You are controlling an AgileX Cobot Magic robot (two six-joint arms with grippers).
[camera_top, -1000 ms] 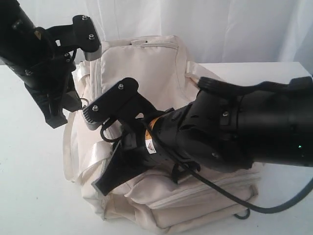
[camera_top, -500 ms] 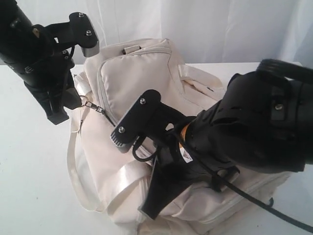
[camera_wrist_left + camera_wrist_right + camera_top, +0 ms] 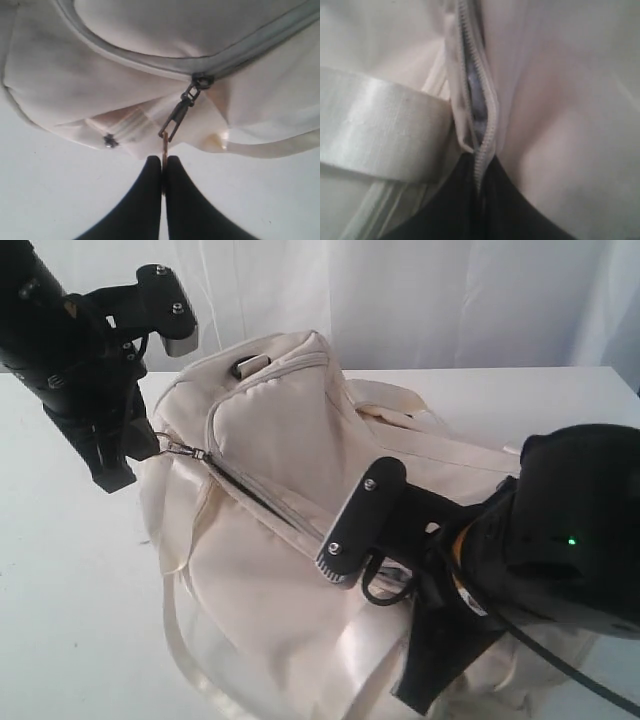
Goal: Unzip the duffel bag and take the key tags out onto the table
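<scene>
White curtain (image 3: 430, 300) behind, broad white table (image 3: 70, 600) below in the exterior view. Lying across it, the cream duffel bag (image 3: 270, 580), long axis running from upper left to lower right, upper end humped up near the left gripper (image 3: 135, 455). Clamped tight there on the zipper pull (image 3: 178, 449), links drawn taut. Zipper (image 3: 255, 498) parted into a dark slit slanting down toward the right gripper (image 3: 425, 690), low against the bag's near side. Green light (image 3: 571, 540) glowing on that arm.

Left wrist view: black fingers (image 3: 145, 200) pressed together on the pull's end ring, grey zipper curving beyond, bare table under the bag.

Right wrist view: filled with cream fabric; fingers (image 3: 445, 210) closed on the zipper's edge, teeth gaping slightly beyond, satin webbing strap (image 3: 375, 130) just beside
</scene>
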